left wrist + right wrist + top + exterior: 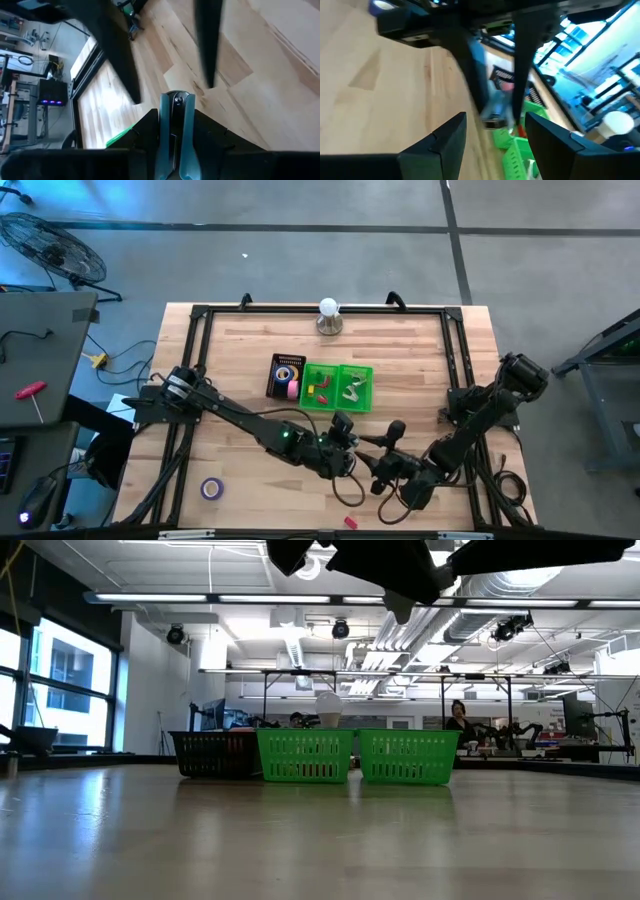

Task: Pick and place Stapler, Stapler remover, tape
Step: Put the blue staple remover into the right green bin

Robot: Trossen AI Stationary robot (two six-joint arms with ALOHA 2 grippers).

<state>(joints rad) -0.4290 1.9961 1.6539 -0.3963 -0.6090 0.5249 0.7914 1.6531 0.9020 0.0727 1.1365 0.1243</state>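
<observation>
Apparently a carrying or hand-over step is in hand. Farthest left, a purple tape is seen lying alone on the table, well apart from both arms. At centre, the stapler is pinched lengthwise between the jaws of the left gripper, above the table and near the green baskets. To the right, the right gripper is held spread and empty, facing the stapler; next, a release into a basket or a transfer is judged necessary

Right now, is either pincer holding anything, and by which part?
The left pincer grips a blue-grey stapler by its sides; the right pincer, open, holds nothing.
</observation>
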